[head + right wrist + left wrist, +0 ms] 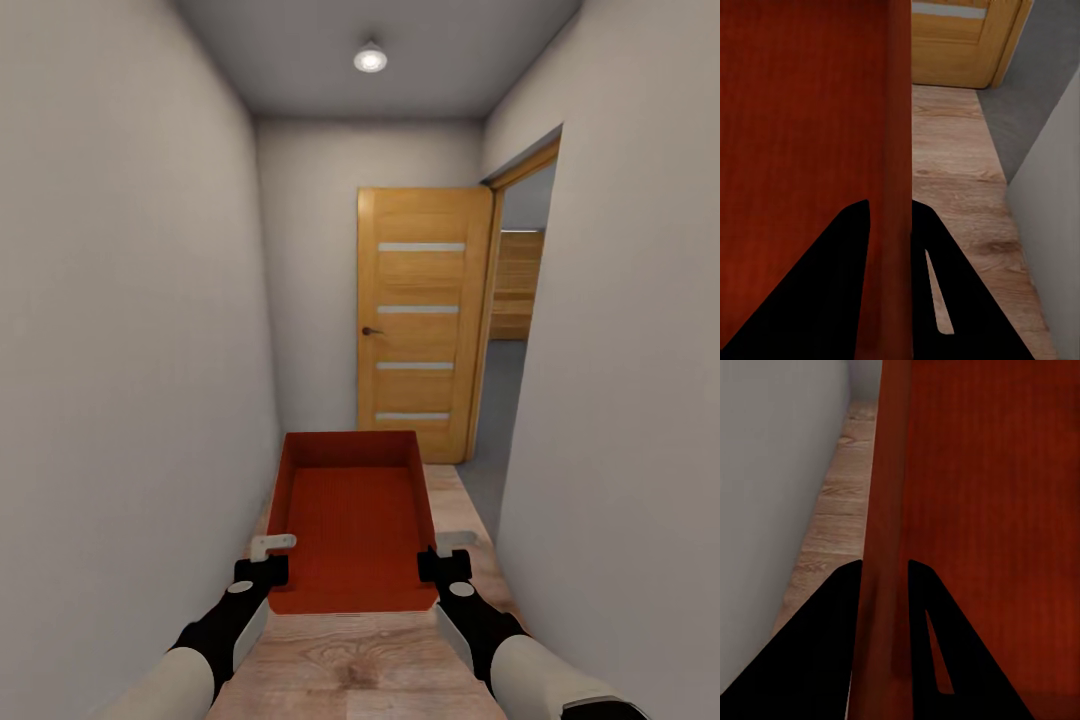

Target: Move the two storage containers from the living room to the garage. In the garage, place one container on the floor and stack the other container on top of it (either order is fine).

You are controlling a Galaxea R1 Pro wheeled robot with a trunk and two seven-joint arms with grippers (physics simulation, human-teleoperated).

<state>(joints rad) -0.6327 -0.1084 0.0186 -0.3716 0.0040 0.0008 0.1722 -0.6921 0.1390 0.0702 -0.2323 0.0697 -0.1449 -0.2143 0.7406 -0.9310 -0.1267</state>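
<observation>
One orange-red bin (352,520) held out ahead at about waist height, between both arms, in a narrow white-walled corridor; nothing inside it, just a bare ribbed floor and four thin plain walls (no lid). Rectangular, long side running away from the camera, near edge level with the two grippers, far edge toward the wooden door (420,320).

Left gripper (262,572) clamped over the bin's left wall near the front corner; in the left wrist view (883,585), one black finger (825,652) on the outside of the wall and the other inside, wall pinched between. Right gripper (443,567) likewise closed on the right wall near the front corner; in the right wrist view (889,225), one finger (832,285) inside the bin and the other outside, wall sandwiched between them.

Below the bin, light wood-plank floor (340,660), seen also past the wall in the left wrist view (832,525) and the right wrist view (952,195).

Ahead, the door standing open against the end wall, honey-coloured with four pale horizontal strips and a dark handle; to its right an open doorway (515,320) with grey floor (497,410) beyond (slatted wood visible further in). A round ceiling light (370,59) lit overhead.
</observation>
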